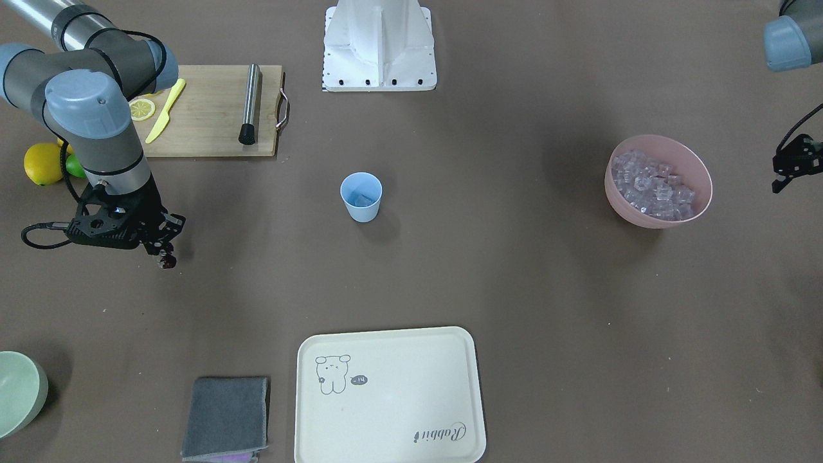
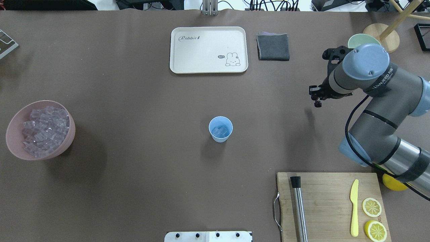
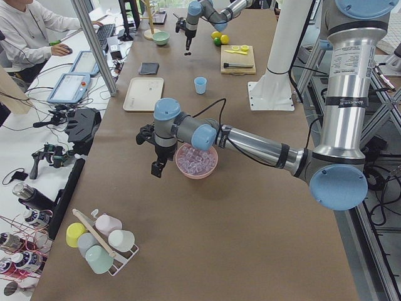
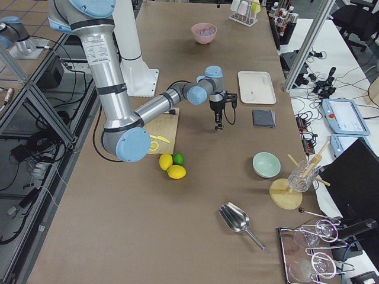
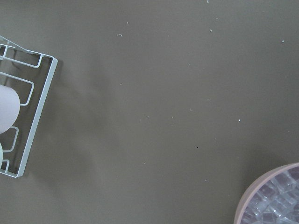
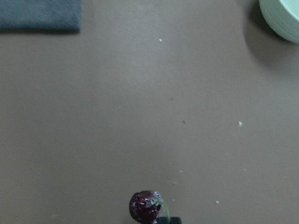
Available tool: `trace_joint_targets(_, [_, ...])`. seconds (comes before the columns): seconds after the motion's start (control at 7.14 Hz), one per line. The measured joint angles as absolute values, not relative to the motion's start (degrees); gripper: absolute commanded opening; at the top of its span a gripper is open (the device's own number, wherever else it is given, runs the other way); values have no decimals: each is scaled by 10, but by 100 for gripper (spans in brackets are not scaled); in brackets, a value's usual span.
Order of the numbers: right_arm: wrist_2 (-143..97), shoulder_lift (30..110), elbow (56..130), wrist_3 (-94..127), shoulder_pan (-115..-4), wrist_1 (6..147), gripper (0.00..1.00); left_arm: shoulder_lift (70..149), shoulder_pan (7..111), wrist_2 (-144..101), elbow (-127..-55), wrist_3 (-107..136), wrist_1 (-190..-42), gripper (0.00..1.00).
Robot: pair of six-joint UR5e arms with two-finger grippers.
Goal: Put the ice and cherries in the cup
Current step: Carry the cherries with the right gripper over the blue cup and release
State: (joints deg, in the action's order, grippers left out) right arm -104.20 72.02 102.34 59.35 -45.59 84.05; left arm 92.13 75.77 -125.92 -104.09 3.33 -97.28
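Observation:
The light blue cup (image 2: 220,129) stands upright mid-table with a few pieces of ice (image 2: 220,131) inside. More ice (image 2: 43,131) fills the pink bowl (image 2: 11,125) at the table's left end. My right gripper (image 2: 316,101) hangs above bare table right of the cup, shut on one dark red cherry (image 6: 144,207) with a green stem. Any other cherries are out of view. My left gripper (image 1: 779,185) hovers beside the pink bowl on the side away from the cup. Its fingers are wide open.
A cream tray (image 2: 208,49) and a grey cloth (image 2: 273,46) lie at the far edge, a pale green bowl (image 1: 19,392) beyond the right gripper. The cutting board (image 2: 331,205) holds a yellow knife, lemon slices and a metal rod. Lemons and a lime (image 4: 172,165) lie beside it.

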Motion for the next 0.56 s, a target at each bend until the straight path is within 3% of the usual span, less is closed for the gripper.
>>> trace_joint_targets(0.56, [-1034,611,1064,653,-401,842,0,921,757,-1260,-1043,33,-973,98])
